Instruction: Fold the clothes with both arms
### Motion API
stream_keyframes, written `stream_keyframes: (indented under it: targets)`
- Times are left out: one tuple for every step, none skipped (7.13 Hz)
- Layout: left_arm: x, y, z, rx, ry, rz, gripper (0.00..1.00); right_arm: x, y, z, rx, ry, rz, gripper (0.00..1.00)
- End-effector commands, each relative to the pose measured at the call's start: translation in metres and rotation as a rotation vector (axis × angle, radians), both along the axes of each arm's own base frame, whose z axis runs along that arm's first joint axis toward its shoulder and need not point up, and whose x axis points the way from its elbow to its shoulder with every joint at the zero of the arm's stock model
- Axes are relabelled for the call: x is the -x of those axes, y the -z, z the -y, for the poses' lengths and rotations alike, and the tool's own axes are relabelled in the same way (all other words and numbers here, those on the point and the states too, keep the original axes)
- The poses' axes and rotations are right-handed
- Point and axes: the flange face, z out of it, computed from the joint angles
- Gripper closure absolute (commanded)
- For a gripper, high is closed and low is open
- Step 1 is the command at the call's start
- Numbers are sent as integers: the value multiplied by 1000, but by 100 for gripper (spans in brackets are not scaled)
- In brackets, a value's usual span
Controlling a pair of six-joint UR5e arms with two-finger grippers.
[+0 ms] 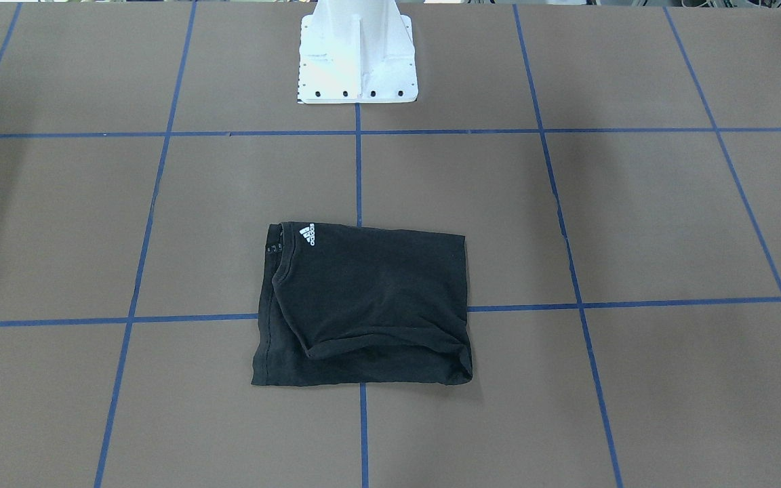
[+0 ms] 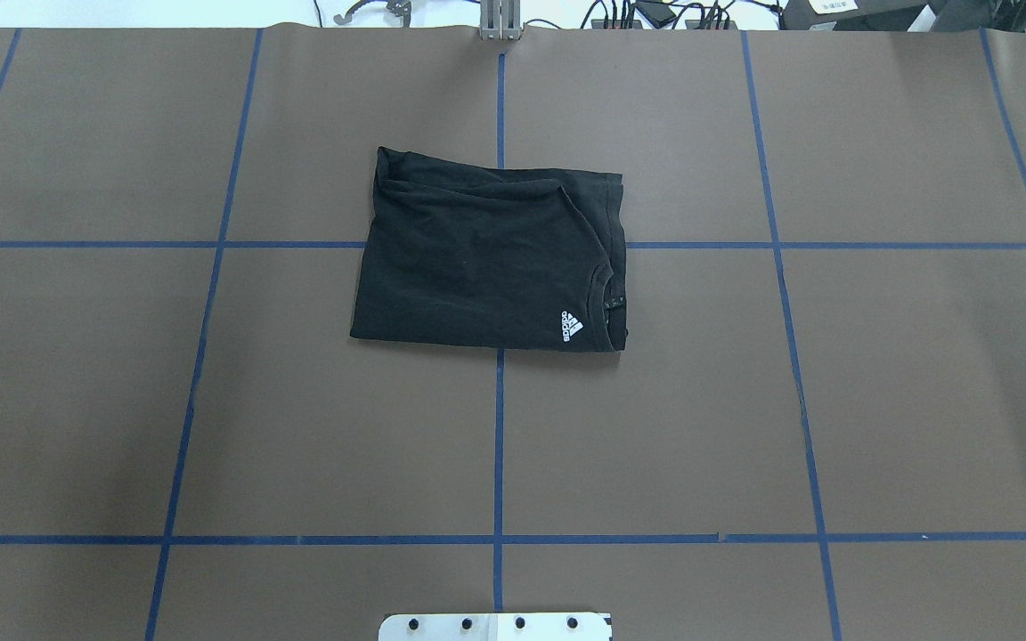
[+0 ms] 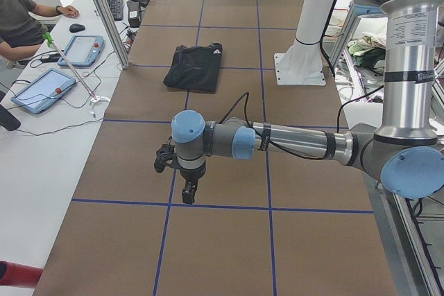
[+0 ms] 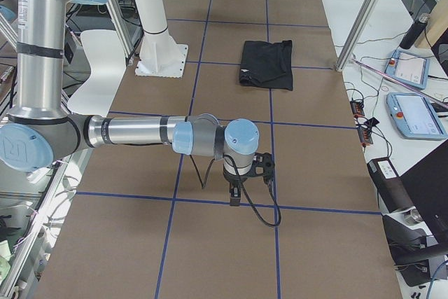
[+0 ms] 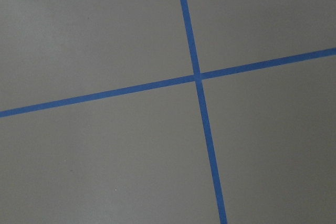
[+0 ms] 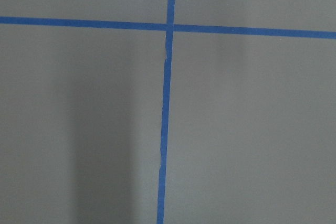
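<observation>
Lying flat on the brown worktop is one black T-shirt, folded into a rough rectangle. It sits midway between the worktop's left and right ends and nearer the far edge, the operators' side, than the robot's edge. It covers a crossing of the blue tape lines that grid the surface. One small white logo shows at the shirt's corner toward the robot and the robot's right, just beside the collar. Some loose folds bunch along the shirt's far edge.

One white pedestal stands at the middle of the robot's edge.

Two arms are in view, each only from a side camera. The left arm reaches out level over the worktop's left end, its left gripper pointing down above a tape line, well apart from the shirt. The right arm mirrors it over the right end, its right gripper likewise pointing down and well apart from the shirt. I cannot tell whether either pincer is open or closed, and neither holds the shirt.

Each wrist view shows one tape crossing on bare worktop.

One person sits at a white side table off the far edge, with two touch panels nearby
</observation>
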Motion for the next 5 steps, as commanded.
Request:
stream_keyframes:
  targets:
    - [-1,1,-1,7,-1,-22,0,1,4,2,13,-1,12,0]
    - [-1,0,-1,10,0,-24,0,1,2,2,14,1,10,0]
    - [-1,0,-2,12,0,-23,0,1,0,1,17,0,6,0]
    - [0,-1,-2,13,2,-22,0,1,-1,0,26,-6,3,0]
    - [0,-2,-2,16,0,-22,0,1,-6,-2,37,-7,1,0]
